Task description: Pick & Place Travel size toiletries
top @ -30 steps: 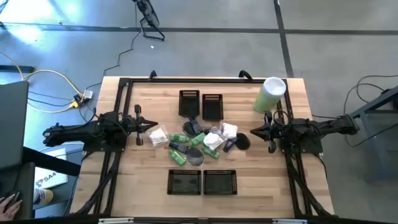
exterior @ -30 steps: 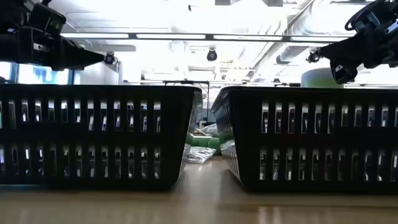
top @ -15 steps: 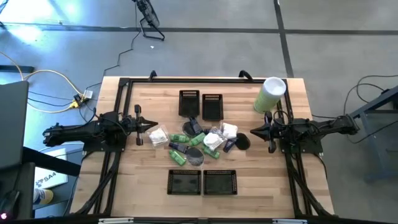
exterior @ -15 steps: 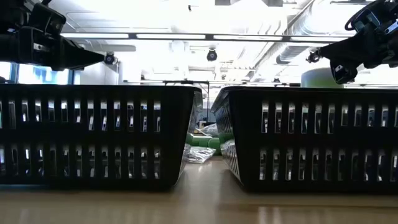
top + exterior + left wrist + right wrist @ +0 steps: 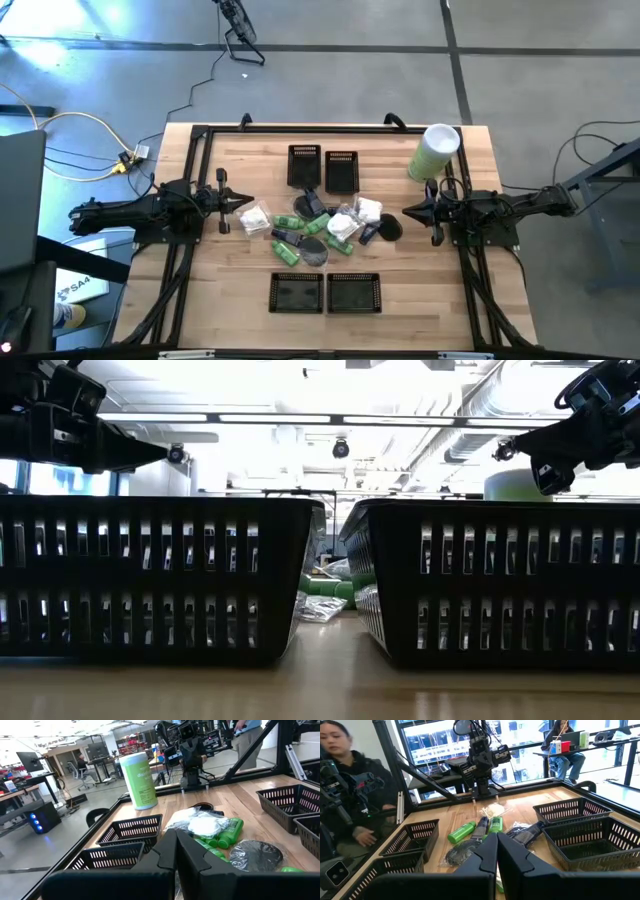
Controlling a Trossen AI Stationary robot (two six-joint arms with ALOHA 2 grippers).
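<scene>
left end effector (image 5: 245, 203) pressed together, empty, hovering left of the pile | right end effector (image 5: 407, 213) pressed together, empty, hovering right of it | travel size toiletries (image 5: 318, 226) heaped mid-table (image 5: 230, 285), between far baskets (image 5: 323, 168) and near baskets (image 5: 325, 292) | pale-green cylinder (image 5: 435, 152) far right

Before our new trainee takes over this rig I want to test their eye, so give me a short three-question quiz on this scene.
1. True or false: both pairs of black mesh baskets are free of toiletries.
2. Which side of the toiletries pile does the left gripper hover at: A) the tall pale-green cylinder side, B) the opposite side?
3. Fill in: the right gripper has its fingers ____.

Key
1. True; no item shows in any basket.
2. B.
3. Shut, holding nothing, as are the left's.
</scene>
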